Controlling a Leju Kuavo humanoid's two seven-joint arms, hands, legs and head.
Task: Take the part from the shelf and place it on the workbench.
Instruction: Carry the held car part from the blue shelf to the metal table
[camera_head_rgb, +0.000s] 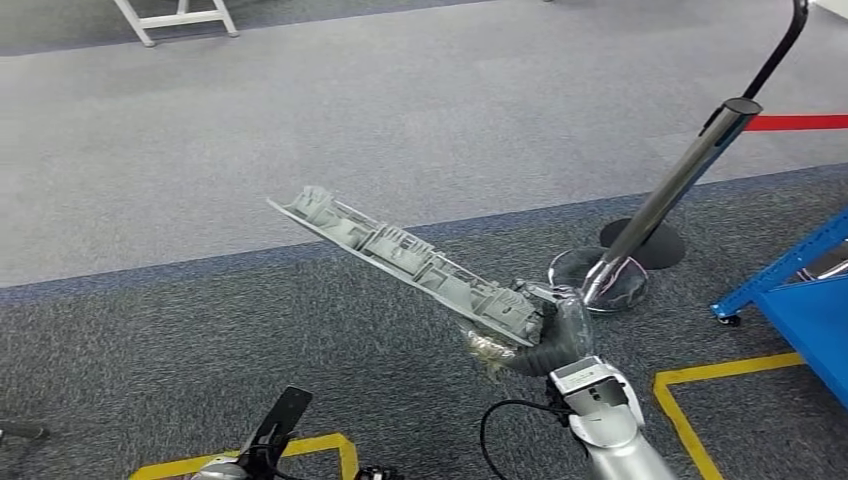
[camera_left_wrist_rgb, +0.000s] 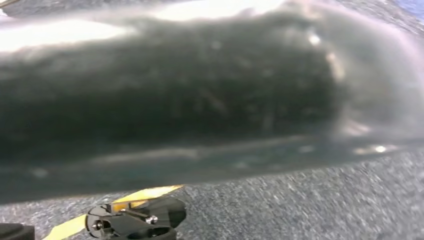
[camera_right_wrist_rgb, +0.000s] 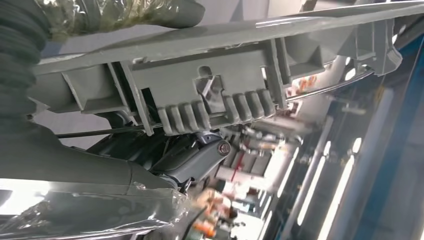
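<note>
Overhead, I see my right hand (camera_head_rgb: 545, 335) clamped on one end of the long grey ribbed part (camera_head_rgb: 405, 260), which slants up over the carpet, away from the stanchion post (camera_head_rgb: 670, 195) and blue cart (camera_head_rgb: 800, 300). Right wrist view adds the part's clip-lined underside (camera_right_wrist_rgb: 215, 95). Left wrist view is blurred; I cannot tell that hand's state.

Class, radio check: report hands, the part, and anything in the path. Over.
Right hand grips long grey part by one end, raised over carpet. Left hand state unclear. Stanchion post and blue rack stand to the right.
</note>
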